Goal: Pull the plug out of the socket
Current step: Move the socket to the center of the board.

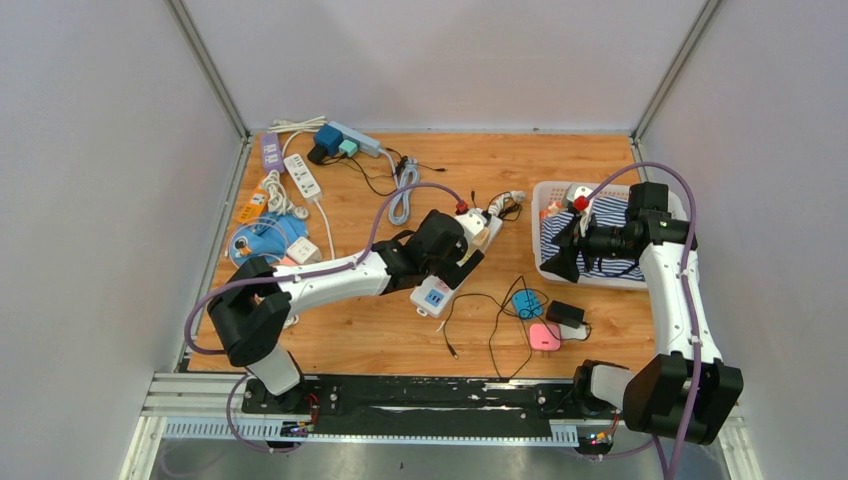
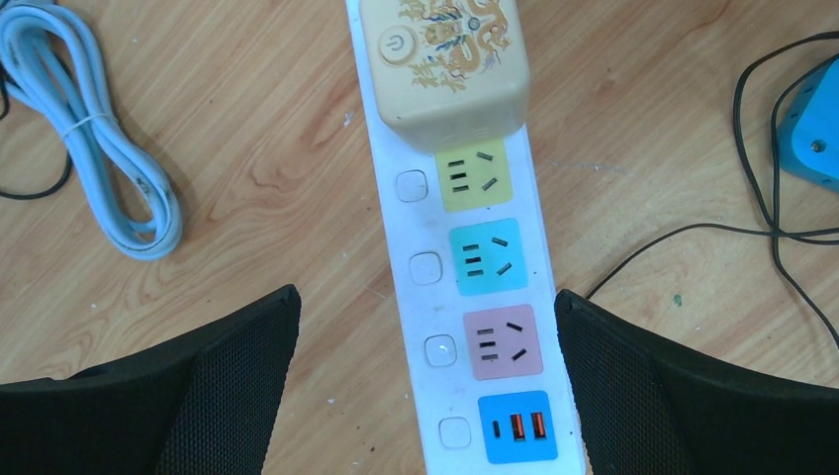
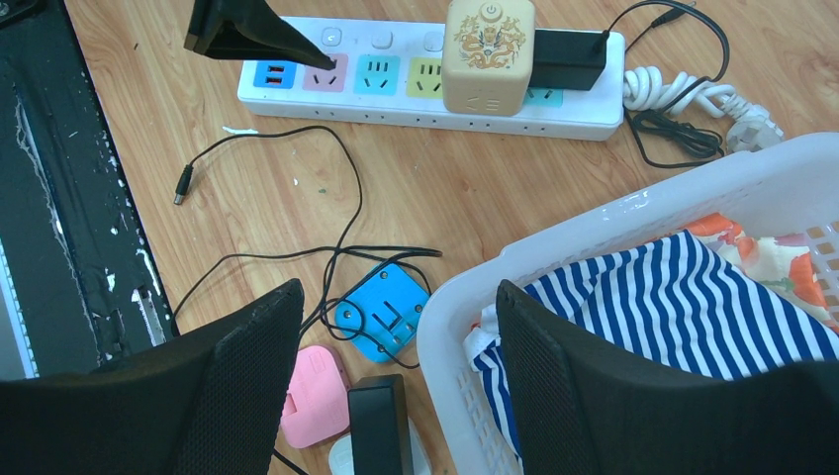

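The left pincer point(image 2: 425, 302) is spread wide astride the power strip point(image 2: 416, 237), lined up for the beige plug point(image 2: 445, 69) seated at twelve o'clock; the right pincer point(image 3: 398, 292) is held parted and empty.

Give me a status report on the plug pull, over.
Left tool open, straddling the power strip. Right tool open, above the basket. Beige plug seated, ungripped. Black adapter right beside it.

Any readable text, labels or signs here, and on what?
Power symbol, no letters: top of the beige plug.
Small mark on its side, right wrist view: too small to read.
Power strip buttons: any marks too faint to read.
No words, brands or numbers legible.
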Action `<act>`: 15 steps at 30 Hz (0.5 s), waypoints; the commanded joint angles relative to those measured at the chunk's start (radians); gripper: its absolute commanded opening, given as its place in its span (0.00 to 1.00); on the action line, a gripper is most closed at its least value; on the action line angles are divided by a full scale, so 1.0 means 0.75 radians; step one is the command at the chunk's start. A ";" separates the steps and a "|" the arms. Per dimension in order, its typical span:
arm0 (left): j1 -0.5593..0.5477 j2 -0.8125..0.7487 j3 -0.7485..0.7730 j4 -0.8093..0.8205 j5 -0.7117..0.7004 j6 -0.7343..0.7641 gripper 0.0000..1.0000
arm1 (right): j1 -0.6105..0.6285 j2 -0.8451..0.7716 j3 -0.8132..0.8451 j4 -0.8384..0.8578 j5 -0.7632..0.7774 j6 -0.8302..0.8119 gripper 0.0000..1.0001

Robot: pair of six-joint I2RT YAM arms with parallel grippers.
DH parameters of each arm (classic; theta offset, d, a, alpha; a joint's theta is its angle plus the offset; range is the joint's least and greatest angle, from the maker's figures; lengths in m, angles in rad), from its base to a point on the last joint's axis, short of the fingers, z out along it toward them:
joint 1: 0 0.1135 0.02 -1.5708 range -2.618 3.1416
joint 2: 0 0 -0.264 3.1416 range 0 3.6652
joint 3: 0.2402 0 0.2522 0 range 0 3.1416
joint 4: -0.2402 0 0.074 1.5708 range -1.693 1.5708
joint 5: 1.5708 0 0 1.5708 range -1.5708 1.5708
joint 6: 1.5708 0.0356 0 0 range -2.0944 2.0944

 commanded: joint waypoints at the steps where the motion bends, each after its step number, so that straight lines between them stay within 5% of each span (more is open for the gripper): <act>1: 0.004 0.060 0.001 0.028 0.052 0.010 1.00 | -0.015 0.001 -0.018 -0.030 -0.037 -0.026 0.73; 15: 0.032 0.108 -0.019 0.108 0.116 0.010 1.00 | -0.014 0.006 -0.023 -0.031 -0.052 -0.032 0.73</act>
